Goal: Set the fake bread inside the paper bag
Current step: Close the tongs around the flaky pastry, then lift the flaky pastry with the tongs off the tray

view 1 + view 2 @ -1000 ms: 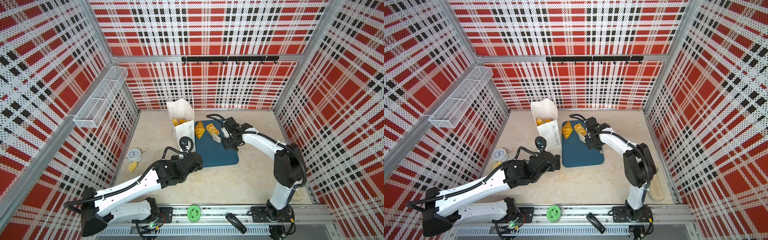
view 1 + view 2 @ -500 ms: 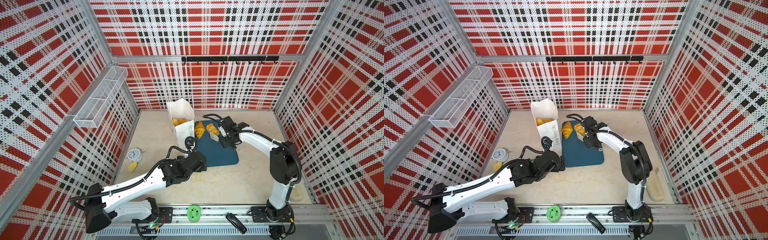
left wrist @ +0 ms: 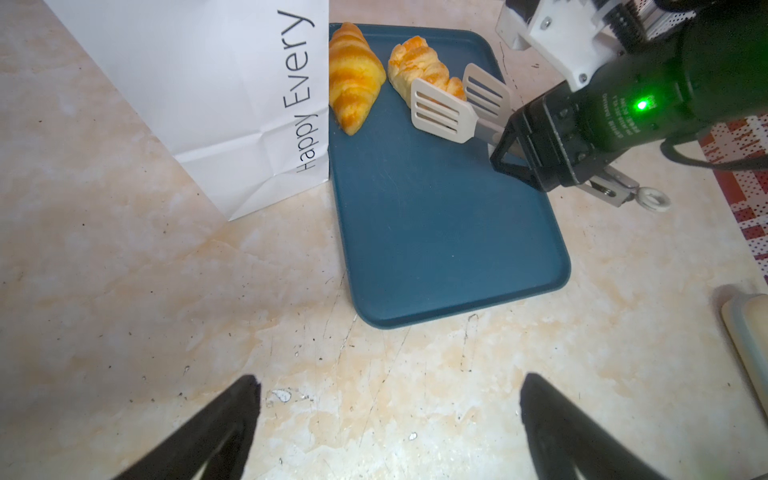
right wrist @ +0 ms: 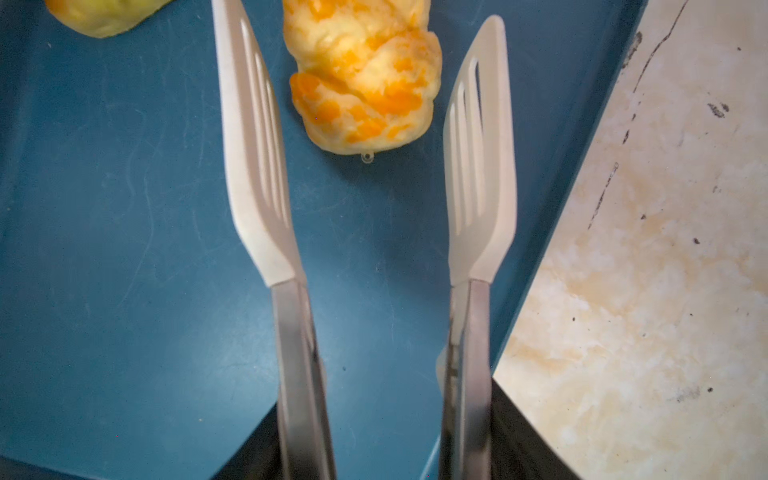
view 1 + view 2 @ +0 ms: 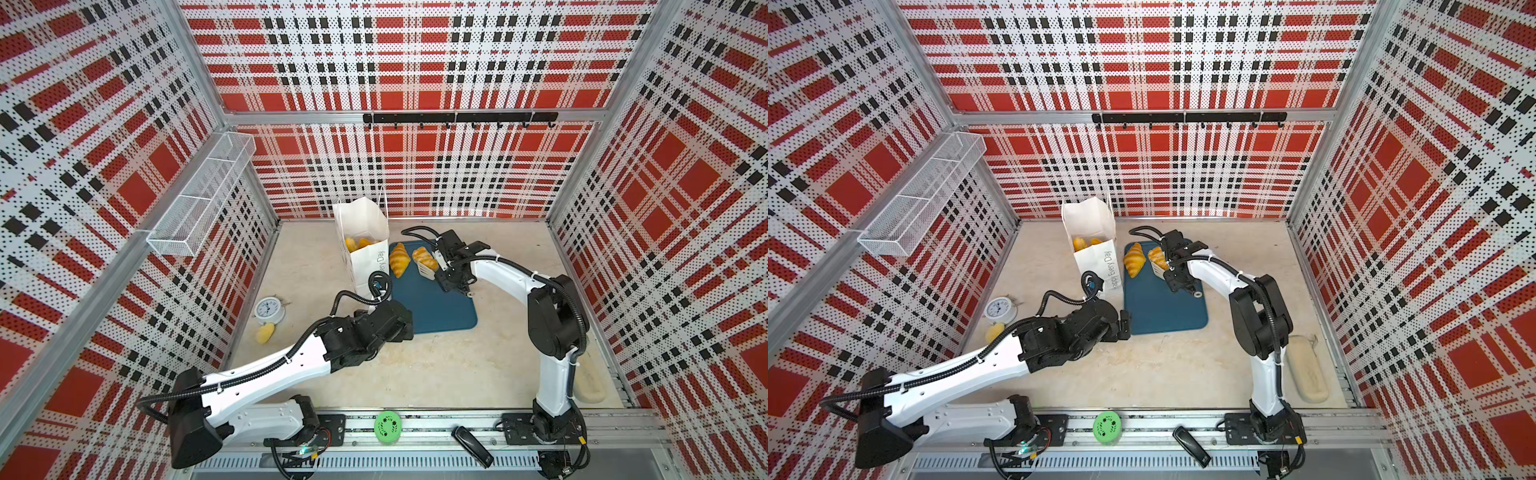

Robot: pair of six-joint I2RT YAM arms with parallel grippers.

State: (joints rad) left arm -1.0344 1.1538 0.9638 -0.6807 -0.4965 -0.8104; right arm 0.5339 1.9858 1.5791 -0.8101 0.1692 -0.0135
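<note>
Fake bread: tongs closer than before

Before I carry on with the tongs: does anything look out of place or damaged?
Nothing spilled. The paper bag stands upright, creased low on its lettered side. A small yellow lump lies beside the alarm clock, well off the tray; whether it is bread, I cannot tell.
</note>
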